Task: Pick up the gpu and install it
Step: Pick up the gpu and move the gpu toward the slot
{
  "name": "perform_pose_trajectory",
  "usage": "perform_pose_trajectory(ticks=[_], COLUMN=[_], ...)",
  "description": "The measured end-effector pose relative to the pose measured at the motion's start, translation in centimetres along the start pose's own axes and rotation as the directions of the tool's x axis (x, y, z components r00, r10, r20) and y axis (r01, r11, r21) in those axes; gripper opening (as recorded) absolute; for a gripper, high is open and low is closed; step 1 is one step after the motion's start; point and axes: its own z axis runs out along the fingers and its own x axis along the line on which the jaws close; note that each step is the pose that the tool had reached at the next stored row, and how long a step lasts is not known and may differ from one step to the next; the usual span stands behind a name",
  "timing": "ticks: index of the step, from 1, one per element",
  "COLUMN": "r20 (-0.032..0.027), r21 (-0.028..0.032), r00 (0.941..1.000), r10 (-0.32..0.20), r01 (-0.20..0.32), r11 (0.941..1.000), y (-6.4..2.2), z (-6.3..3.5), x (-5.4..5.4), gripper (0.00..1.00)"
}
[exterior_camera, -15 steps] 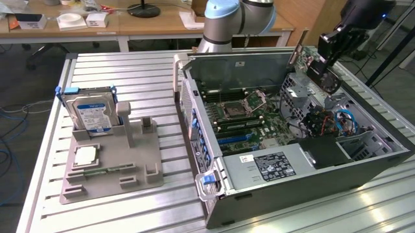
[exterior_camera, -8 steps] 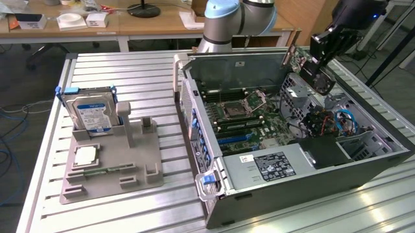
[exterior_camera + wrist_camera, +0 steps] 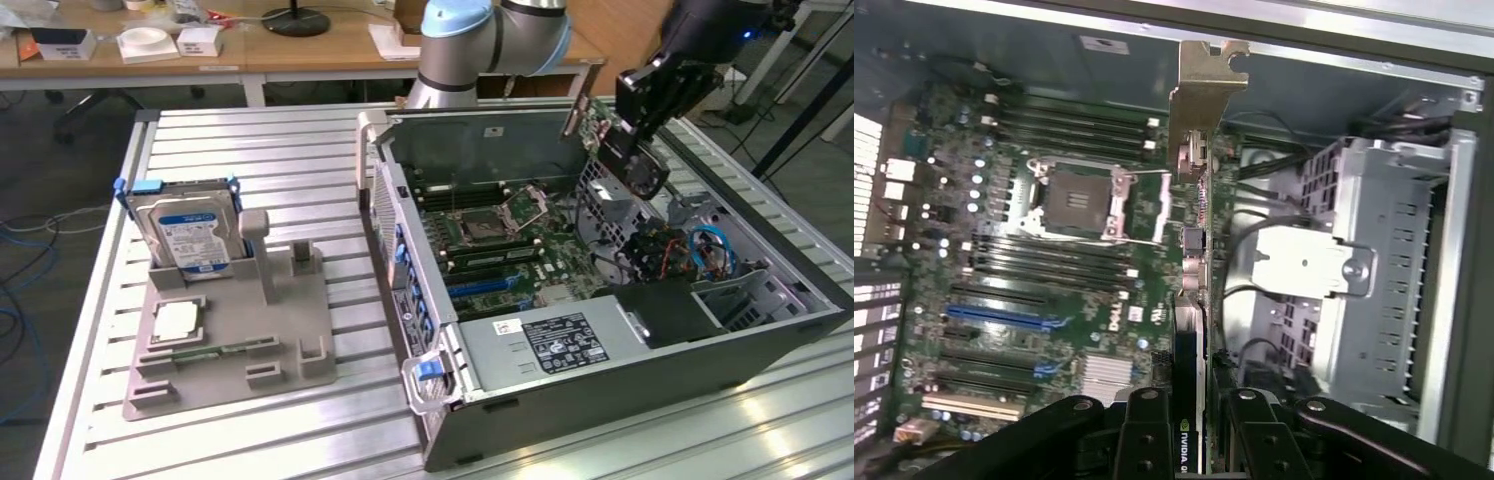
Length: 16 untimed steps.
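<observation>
Silver slatted aluminium table point(image 3: 240, 140) carries everything. On it, toward the exterior view's right, a dark grey open tower PC case point(image 3: 601, 405) lies on its side, interior up. Its rim also shows in the wrist view point(image 3: 1334, 25). Beyond the case in the exterior view stands the pale blue-and-grey robot arm point(image 3: 494, 40), reaching over the case's far end. On the exterior view's left, well apart from the case, sits a grey plastic parts fixture point(image 3: 254, 320).

Inside the case:
- Green motherboard point(image 3: 521, 245) point(image 3: 1054, 300) w/ black memory slots & blue expansion slots.
- Silver power supply box w/ black label point(image 3: 561, 340) at the near end.
- Silver perforated drive cage point(image 3: 1384, 260) beside the board.

In the fixture:
- Silver hard drive w/ blue-white label point(image 3: 187, 230), upright in blue rails.
- Square silver processor chip point(image 3: 176, 322), flat, just in front of the drive.
- Narrow green memory stick point(image 3: 220, 350), flat, near the chip.

The gpu point(image 3: 627, 155) point(image 3: 1192, 250), a thin dark card w/ silver end bracket & round black fan, hangs in the air over the case's far right corner in the exterior view. It's on edge, bracket end away from the wrist cam. It sits in no slot & is apart from the board below. Black gripper point(image 3: 630, 118) point(image 3: 1191, 400) is clamped on the card, one finger each side.
</observation>
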Motion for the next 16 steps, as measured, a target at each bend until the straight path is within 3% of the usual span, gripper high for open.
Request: perform_pose_trajectory(ticks=[8,16], r20=[-0.0036,-0.0144], r21=[-0.0004,-0.0016], r00=[1.0,0.9999], r10=[0.0,0.001], r01=[0.0,-0.001], r11=[1.0,1.0], y=[0.35,0.72], z=[0.19,0.45], x=[3.0,6.3], gripper=[0.26,0.26])
